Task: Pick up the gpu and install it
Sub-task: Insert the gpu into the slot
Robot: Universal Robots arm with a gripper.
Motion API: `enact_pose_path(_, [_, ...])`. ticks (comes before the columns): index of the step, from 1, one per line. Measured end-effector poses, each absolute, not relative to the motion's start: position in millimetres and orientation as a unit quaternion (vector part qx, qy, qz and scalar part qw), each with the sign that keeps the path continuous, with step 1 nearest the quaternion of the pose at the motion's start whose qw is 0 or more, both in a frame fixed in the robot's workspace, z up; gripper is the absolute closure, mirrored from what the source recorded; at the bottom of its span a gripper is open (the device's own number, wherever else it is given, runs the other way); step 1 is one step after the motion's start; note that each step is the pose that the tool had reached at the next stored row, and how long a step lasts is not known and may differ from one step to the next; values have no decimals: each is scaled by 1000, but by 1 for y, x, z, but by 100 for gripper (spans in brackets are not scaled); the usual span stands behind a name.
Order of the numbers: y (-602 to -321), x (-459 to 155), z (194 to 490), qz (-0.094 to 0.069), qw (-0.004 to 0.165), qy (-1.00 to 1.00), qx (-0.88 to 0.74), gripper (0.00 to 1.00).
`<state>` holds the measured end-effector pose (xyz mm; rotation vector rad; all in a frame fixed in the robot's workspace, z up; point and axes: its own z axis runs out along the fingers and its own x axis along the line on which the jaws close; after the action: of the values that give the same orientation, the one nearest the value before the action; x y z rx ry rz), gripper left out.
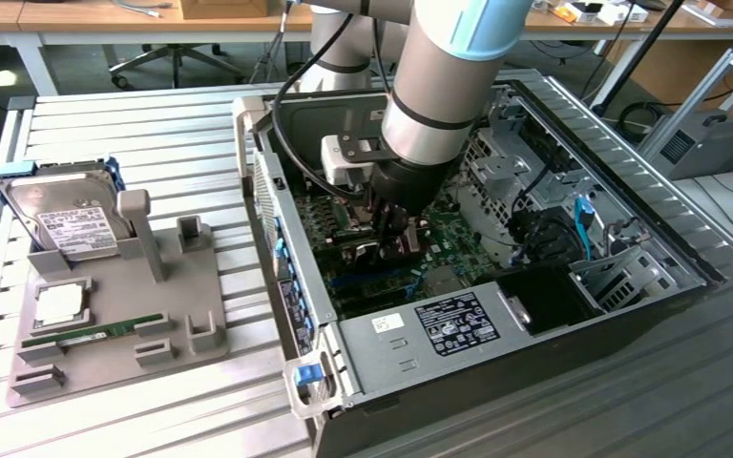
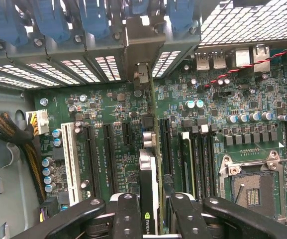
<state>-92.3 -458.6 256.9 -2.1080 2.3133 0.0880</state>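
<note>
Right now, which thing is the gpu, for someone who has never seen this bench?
Look inside the open computer case, where the arm reaches down over the motherboard. The gpu is the thin card held on edge in the pincer. Unlike the memory stick and hard drive resting on the gray holder outside, it bears a green NVIDIA mark.

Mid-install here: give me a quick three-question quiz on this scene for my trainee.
1. True or false: the gripper is clamped on the gpu inside the computer case.
2. What sits on the grey holder outside the case? A. hard drive B. keyboard C. fan
3. Which brand name shows on the gpu's edge?
Key: 1 true; 2 A; 3 NVIDIA.
</note>
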Motion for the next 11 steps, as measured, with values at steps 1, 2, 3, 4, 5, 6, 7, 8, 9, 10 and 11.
enact_pose_path(1, [-459, -92, 257, 28, 5, 739, -673, 73])
enact_pose_path(2, [-459, -92, 257, 28, 5, 739, -673, 73])
enact_pose_path(3, [-459, -92, 257, 28, 5, 739, -673, 73])
enact_pose_path(4, [-459, -92, 257, 28, 5, 739, -673, 73])
enact_pose_path(5, [-459, -92, 257, 28, 5, 739, -673, 73])
enact_pose_path(6, [-459, -92, 257, 28, 5, 739, -673, 73])
enact_pose_path(7, [-459, -92, 257, 28, 5, 739, -673, 73])
enact_pose_path(8, [-459, -92, 257, 28, 5, 739, -673, 73])
enact_pose_path(9, [-459, -92, 257, 28, 5, 739, -673, 73])
enact_pose_path(10, [-459, -92, 257, 28, 5, 739, -673, 73])
enact_pose_path(11, [-459, -92, 256, 28, 5, 739, -674, 73])
